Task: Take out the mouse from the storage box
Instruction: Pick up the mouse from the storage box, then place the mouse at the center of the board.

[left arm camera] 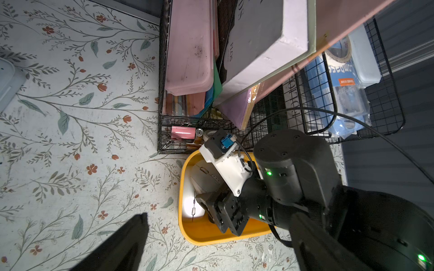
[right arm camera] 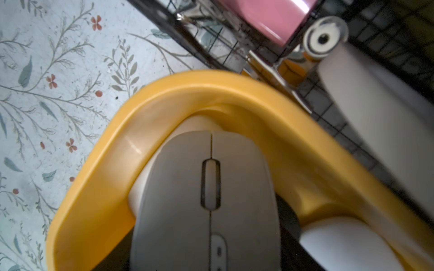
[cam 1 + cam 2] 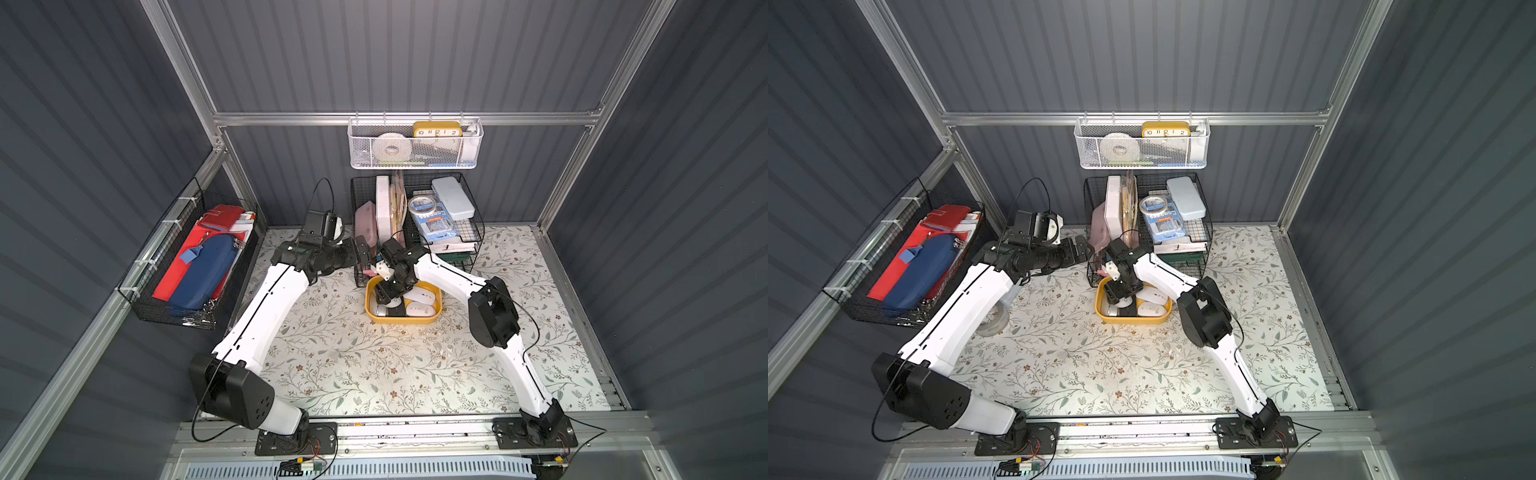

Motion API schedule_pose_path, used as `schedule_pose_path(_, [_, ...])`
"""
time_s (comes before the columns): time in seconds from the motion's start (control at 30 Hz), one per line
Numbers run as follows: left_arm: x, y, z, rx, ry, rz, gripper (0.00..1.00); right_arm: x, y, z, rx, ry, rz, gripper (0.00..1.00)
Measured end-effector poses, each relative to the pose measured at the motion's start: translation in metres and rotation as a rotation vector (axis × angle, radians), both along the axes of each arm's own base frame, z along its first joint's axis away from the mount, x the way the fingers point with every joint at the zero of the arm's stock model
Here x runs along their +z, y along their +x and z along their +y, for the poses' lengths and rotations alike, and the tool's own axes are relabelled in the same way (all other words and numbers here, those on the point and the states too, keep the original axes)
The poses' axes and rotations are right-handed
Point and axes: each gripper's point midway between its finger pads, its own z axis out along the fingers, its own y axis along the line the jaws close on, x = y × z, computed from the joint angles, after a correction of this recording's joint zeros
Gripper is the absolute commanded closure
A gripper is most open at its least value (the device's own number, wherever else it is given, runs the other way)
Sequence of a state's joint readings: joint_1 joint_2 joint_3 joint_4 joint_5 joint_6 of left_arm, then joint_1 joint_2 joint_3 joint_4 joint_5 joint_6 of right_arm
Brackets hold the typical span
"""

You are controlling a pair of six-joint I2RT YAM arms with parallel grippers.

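Note:
The storage box (image 3: 401,321) (image 3: 1133,321) is a mustard-yellow tub on the floral mat, right in front of the black wire baskets. My right gripper (image 3: 384,297) (image 3: 1117,296) reaches down into its left end. In the right wrist view a grey mouse (image 2: 183,199) lies in the tub's corner (image 2: 94,187), with my right gripper (image 2: 206,248) shut on its sides. The left wrist view shows this mouse (image 1: 204,180) below the right wrist camera. Two white mice (image 3: 422,309) lie at the tub's right end. My left gripper (image 3: 360,252) (image 1: 220,225) hovers open just left of the tub, holding nothing.
Black wire baskets (image 3: 415,216) full of folders, tape and cases stand directly behind the tub. A white mesh basket (image 3: 415,145) hangs on the back wall. A black wire basket (image 3: 187,266) with red and blue pouches hangs on the left wall. A tape roll (image 3: 994,322) lies under my left arm.

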State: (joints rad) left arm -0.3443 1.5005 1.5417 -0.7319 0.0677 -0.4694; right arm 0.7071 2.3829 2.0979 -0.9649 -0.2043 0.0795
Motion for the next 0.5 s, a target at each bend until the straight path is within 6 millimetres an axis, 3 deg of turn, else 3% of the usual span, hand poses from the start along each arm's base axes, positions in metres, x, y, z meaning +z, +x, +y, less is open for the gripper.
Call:
schedule_pose_path(0.27, [0.002, 0.002, -0.001, -0.002, -0.006, -0.01, 0.01, 0.035, -0.007, -0.014, -0.016, 0.0, -0.052, 0.7])
schedule_pose_path(0.5, [0.005, 0.003, -0.004, -0.012, -0.021, -0.022, 0.01, 0.061, -0.032, -0.054, -0.068, -0.055, -0.091, 0.7])
